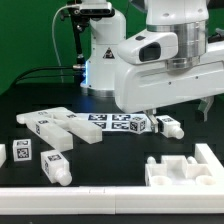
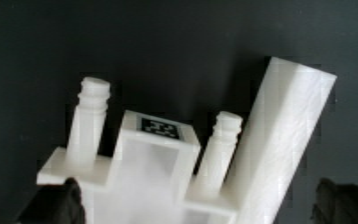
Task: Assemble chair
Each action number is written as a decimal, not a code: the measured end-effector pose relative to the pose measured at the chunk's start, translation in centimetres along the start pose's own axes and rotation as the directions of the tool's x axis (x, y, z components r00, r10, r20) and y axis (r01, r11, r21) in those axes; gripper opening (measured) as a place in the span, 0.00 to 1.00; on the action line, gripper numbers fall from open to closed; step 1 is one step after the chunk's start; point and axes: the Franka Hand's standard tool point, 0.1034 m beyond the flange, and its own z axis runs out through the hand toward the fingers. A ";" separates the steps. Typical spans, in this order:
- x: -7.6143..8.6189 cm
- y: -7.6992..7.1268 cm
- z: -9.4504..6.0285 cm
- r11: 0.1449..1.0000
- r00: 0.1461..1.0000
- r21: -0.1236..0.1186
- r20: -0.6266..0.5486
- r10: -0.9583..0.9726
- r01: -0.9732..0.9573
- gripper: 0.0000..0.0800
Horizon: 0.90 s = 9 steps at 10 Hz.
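White chair parts (image 2: 158,165), on black table (image 2: 34,40), below the wide-spread hand (image 2: 197,208)

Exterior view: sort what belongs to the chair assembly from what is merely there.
Job: long white plastic chair pieces; tagged white plastic chair blocks; white notched blocky chair piece; open two-finger gripper.
Just there: flat white marker board; black table.

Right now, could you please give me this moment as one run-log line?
tool: open | below tool: white tagged plastic chair piece with two ribbed posts | held: nothing | other chair parts: loose
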 end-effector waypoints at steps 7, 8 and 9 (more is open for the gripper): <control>-3.6 -1.8 0.9 0.998 0.998 -0.025 0.013 0.060 -0.060 0.81; -5.4 -2.2 1.5 0.997 0.996 -0.011 0.052 0.077 -0.077 0.81; -7.1 -3.1 2.2 0.998 0.995 -0.015 0.078 0.055 -0.054 0.81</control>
